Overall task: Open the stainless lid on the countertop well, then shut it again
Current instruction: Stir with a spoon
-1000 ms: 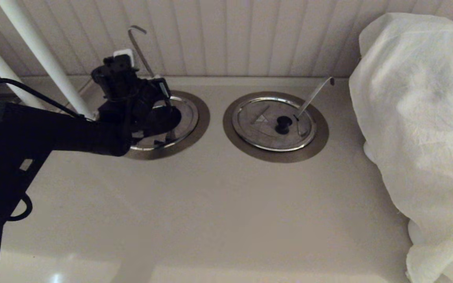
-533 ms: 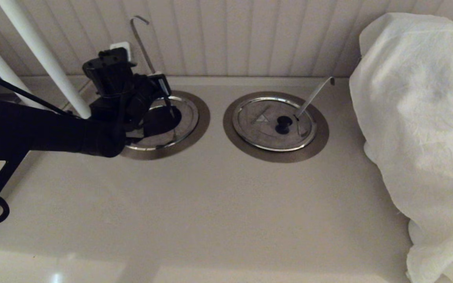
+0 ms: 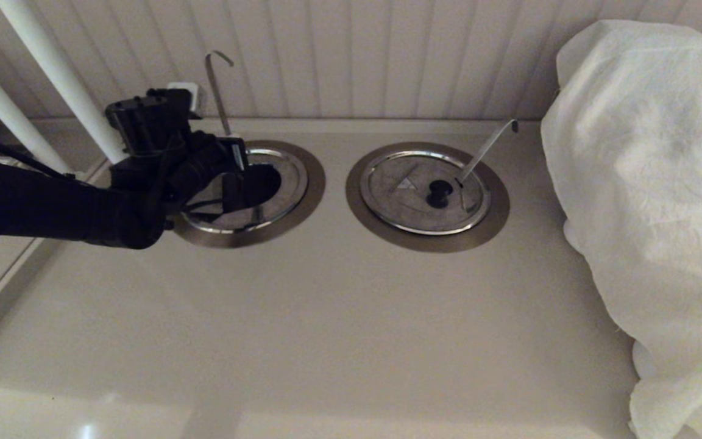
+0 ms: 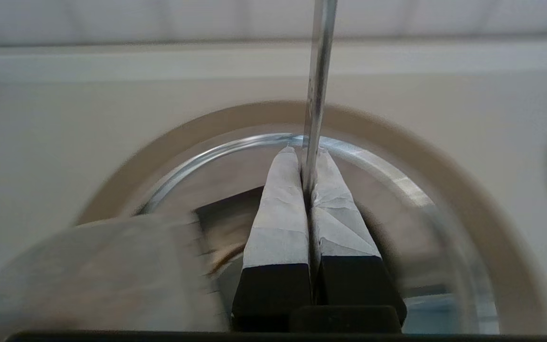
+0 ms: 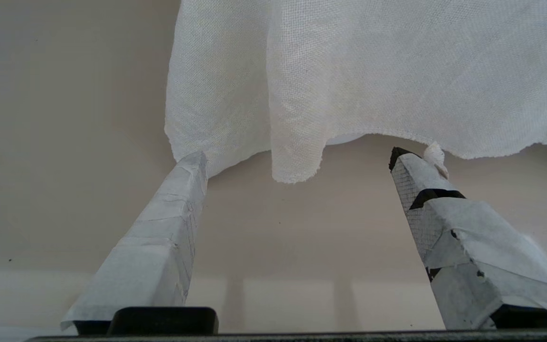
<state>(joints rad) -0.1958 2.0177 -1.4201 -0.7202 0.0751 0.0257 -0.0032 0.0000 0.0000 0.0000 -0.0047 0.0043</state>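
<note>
Left end effector (image 3: 247, 186) over the stainless lid (image 3: 287, 177) on the countertop well (image 3: 311, 183), upper left of frame, fingers pressed together around the ladle stem (image 4: 318, 71). Bare table (image 3: 326, 317) below. Twin lid (image 3: 424, 192) just right, white cloth (image 3: 643, 183) far right. Right end effector (image 5: 297, 190) spread apart near that cloth.

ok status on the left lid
left gripper shut on stem. right gripper open, parked by cloth. lid over well, half hidden by left arm.

Left claw (image 3: 247, 186) over the stainless lid (image 3: 287, 177), near-upright stem (image 3: 217, 91)
</note>
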